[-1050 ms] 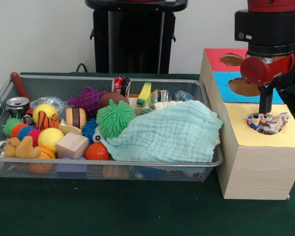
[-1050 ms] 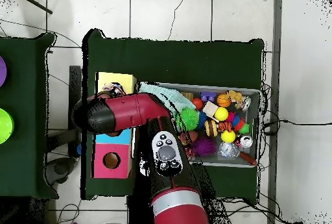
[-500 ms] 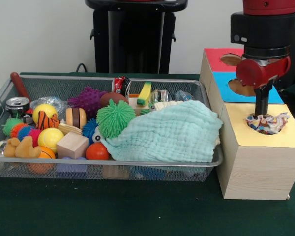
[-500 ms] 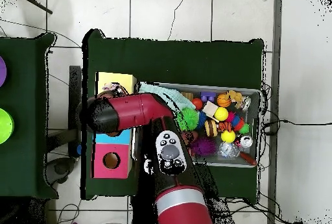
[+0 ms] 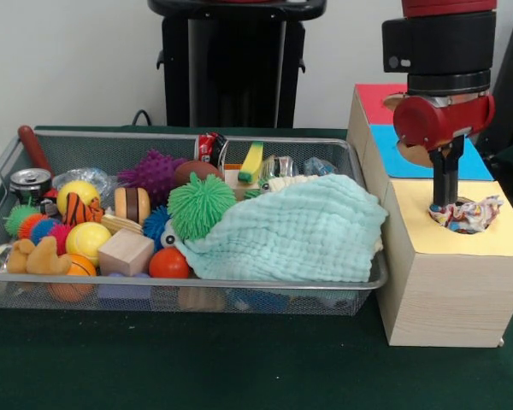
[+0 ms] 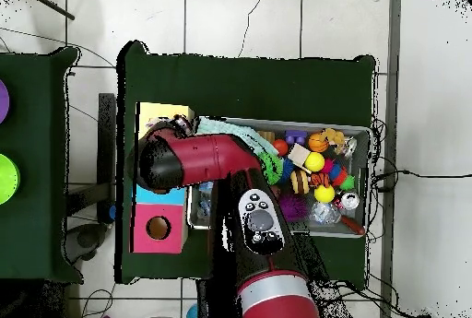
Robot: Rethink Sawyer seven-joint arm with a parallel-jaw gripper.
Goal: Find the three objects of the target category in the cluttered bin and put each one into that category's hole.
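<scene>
We see one patterned cloth (image 5: 466, 213) sitting in the yellow hole (image 5: 458, 224), the gripper (image 5: 445, 198) above its edge, its fingers closed together, and the bin (image 5: 265, 289) holds a mint cloth (image 5: 295, 229).

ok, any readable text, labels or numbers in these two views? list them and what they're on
None can be read.
Red can at the back of the mesh bin: white markings, too blurred to read.
Patterned crumpled wrapper in the yellow hole: print only, no legible words.
Sorting box: plain colour panels, no labels.
Arm's control pad in the overhead view: buttons, no legible marks.
</scene>
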